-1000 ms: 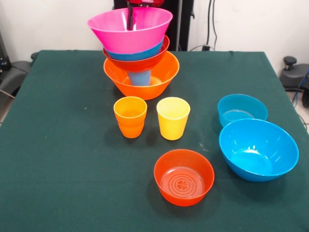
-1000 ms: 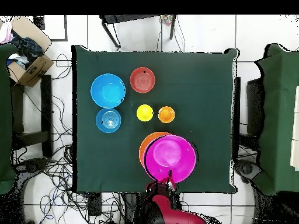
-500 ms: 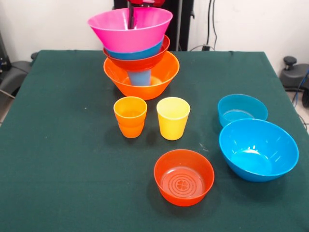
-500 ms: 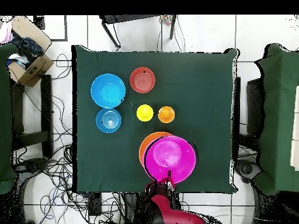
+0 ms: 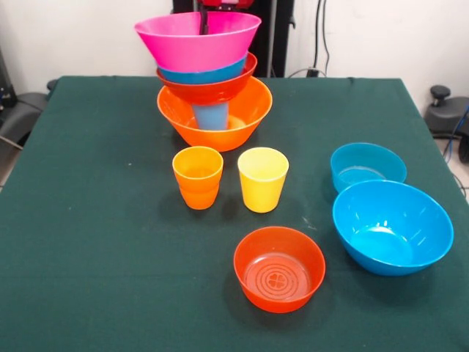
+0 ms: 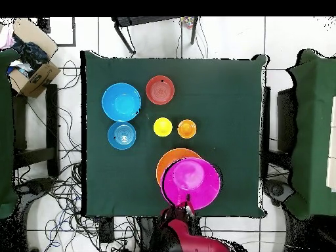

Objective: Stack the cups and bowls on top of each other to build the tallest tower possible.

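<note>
The tower stands at the table's far side: big orange bowl [image 5: 245, 117] [image 6: 167, 164], an upturned blue cup [image 5: 212, 117] inside it, then a red-orange bowl [image 5: 212, 92], a blue bowl [image 5: 196, 75] and the pink bowl [image 5: 198, 44] [image 6: 191, 181] on top. My gripper [image 5: 204, 17] [image 6: 187, 209] is shut on the pink bowl's rim on the robot's side. Loose on the cloth are the orange cup [image 5: 198, 176] [image 6: 187, 128], the yellow cup [image 5: 262, 178] [image 6: 163, 126], a red-orange bowl [image 5: 279, 268] [image 6: 160, 89], a large blue bowl [image 5: 392, 227] [image 6: 121, 102] and a smaller blue bowl [image 5: 368, 167] [image 6: 121, 135].
A green cloth covers the table [image 5: 88, 242] [image 6: 236, 118]. Off the table in the overhead view, a cardboard box [image 6: 31, 67] rests on the floor beside a neighbouring green surface, and cables trail over the floor [image 6: 65, 190].
The pink bowl has shifted slightly toward the robot's side with my gripper. The bowls under it shifted a little with it. The loose cups and bowls have not moved.
</note>
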